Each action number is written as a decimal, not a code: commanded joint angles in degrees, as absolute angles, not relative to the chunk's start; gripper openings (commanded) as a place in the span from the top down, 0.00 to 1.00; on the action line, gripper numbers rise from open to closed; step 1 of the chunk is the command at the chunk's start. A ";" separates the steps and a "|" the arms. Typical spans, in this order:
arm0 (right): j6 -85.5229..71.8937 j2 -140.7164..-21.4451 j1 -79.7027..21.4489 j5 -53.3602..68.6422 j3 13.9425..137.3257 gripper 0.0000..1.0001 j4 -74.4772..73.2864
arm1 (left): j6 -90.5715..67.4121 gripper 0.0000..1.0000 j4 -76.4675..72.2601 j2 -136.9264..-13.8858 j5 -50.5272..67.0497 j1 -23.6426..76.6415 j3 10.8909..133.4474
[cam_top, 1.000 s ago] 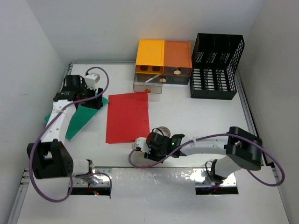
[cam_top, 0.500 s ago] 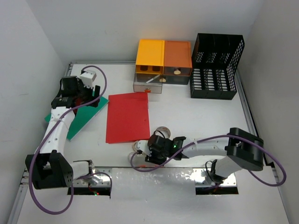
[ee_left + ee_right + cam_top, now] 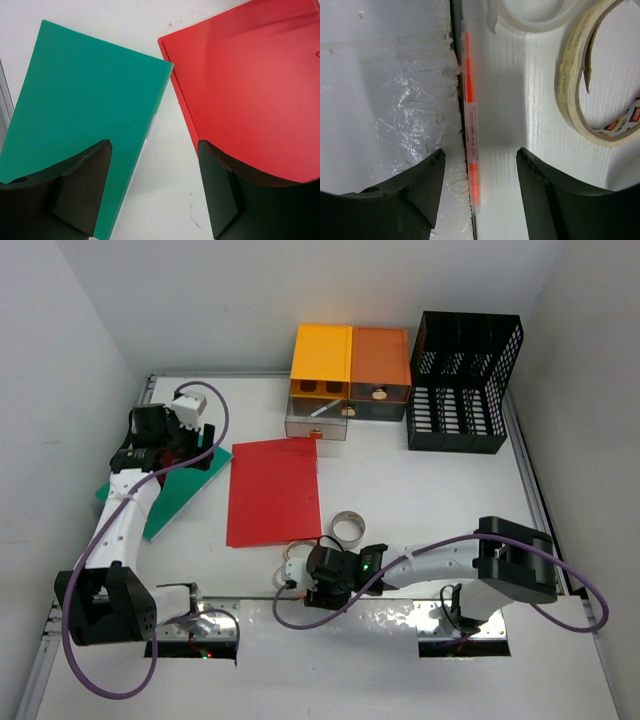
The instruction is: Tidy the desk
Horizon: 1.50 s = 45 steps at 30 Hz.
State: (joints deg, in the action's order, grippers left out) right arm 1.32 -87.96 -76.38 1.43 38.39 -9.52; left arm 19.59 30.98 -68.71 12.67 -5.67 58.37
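Observation:
The white desk (image 3: 420, 490) holds a green folder (image 3: 160, 495) at the left and a red folder (image 3: 273, 490) beside it. My left gripper (image 3: 185, 455) hangs open above the far end of the green folder. In the left wrist view its jaws (image 3: 155, 190) stand wide over bare desk, between the green folder (image 3: 85, 100) and the red folder (image 3: 250, 85). My right gripper (image 3: 305, 585) is open and low at the desk's near edge. Its jaws (image 3: 480, 185) straddle an orange pen (image 3: 471, 125) lying along the seam, not touching it.
A masking tape roll (image 3: 347, 528) (image 3: 568, 85) and a clear tape ring (image 3: 293, 558) (image 3: 535, 25) lie just beyond the right gripper. A foil-covered strip (image 3: 330, 620) borders the near edge. An orange-and-yellow drawer unit (image 3: 350, 365) with an open drawer (image 3: 315, 425) and a black mesh rack (image 3: 465, 380) stand at the back.
My right gripper moved from over the tape roll toward the near edge, uncovering the roll. My left gripper shifted back a little early on, then held still.

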 commanded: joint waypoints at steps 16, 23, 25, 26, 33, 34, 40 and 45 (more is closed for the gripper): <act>2.20 -98.08 -75.24 -2.29 45.17 0.49 -8.62 | 19.78 0.32 28.21 -67.76 14.15 -5.63 57.57; 2.99 -99.93 -71.46 -1.06 45.97 0.56 -6.24 | 19.86 0.32 28.39 -66.89 14.33 -5.63 57.66; 3.25 -100.46 -70.58 -1.05 46.23 0.57 -6.07 | 19.86 0.32 28.39 -66.71 14.33 -5.63 57.66; 3.51 -100.81 -70.32 -1.14 46.58 0.58 -5.98 | 19.95 0.32 28.30 -66.62 14.41 -5.71 57.66; 5.01 -102.30 -68.47 -1.76 48.51 0.63 -6.41 | 20.04 0.32 28.13 -66.45 14.06 -5.71 57.39; 5.18 -102.48 -68.38 -2.02 48.52 0.63 -6.42 | 20.04 0.32 28.13 -66.53 14.06 -5.63 57.39; 5.89 -105.03 -68.12 -6.06 50.09 0.68 -8.70 | 20.21 0.32 28.04 -66.18 13.89 -5.71 57.39; 5.98 -106.43 -68.03 -8.78 50.19 0.70 -9.23 | 20.04 0.32 27.77 -66.27 13.97 -5.63 57.30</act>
